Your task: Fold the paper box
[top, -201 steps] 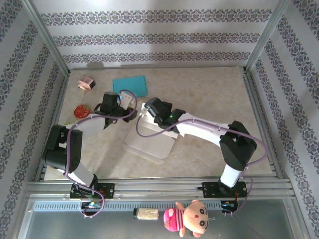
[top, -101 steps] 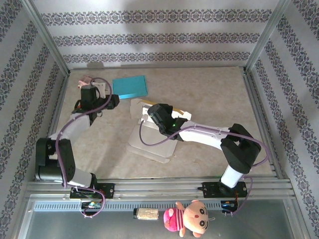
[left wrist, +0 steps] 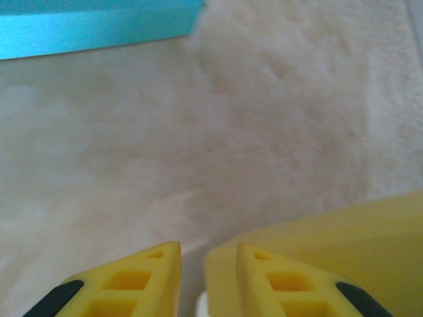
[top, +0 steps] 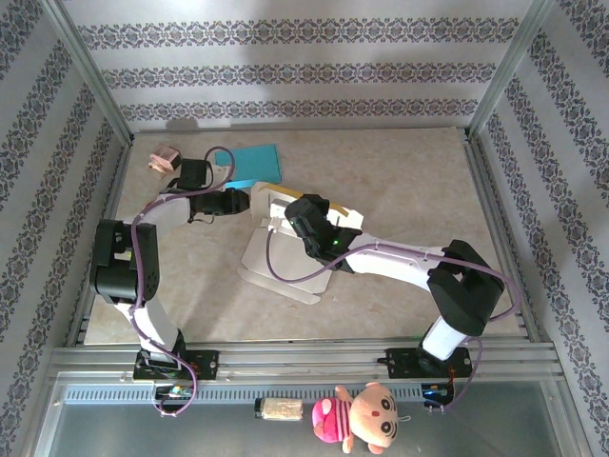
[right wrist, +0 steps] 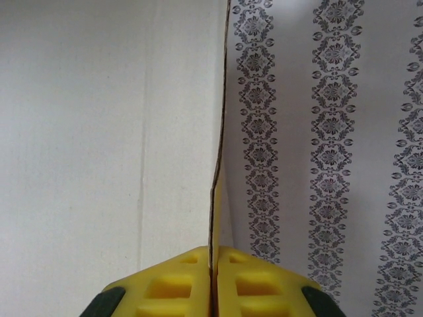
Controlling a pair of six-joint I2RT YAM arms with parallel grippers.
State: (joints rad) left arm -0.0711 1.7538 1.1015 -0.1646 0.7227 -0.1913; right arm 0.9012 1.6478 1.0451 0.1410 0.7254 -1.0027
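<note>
The paper box [top: 285, 268] lies flattened at the table's middle, white side up, with a yellow-faced flap raised at its far edge. My right gripper [top: 283, 211] is shut on that flap. In the right wrist view the thin card edge runs up from between the closed fingers [right wrist: 213, 249], with the white panel [right wrist: 99, 132] to the left. My left gripper [top: 245, 202] hovers just left of the flap, its jaws a narrow gap apart and nothing clamped. In the left wrist view the gripper [left wrist: 208, 247] sits low, and the box's yellow panel [left wrist: 344, 244] lies under its right finger.
A teal pad [top: 249, 160] lies at the back left, also visible as a teal pad [left wrist: 92, 26] in the left wrist view. A small pink toy [top: 164, 158] sits beside it. A plush doll [top: 366, 416] rests on the front rail. Patterned walls [right wrist: 330, 132] and metal posts enclose the table.
My left gripper swung out toward the pink toy, then came back to the box's far-left corner with its jaws narrower. The right gripper stayed shut on the flap, and the box shifted slightly.
</note>
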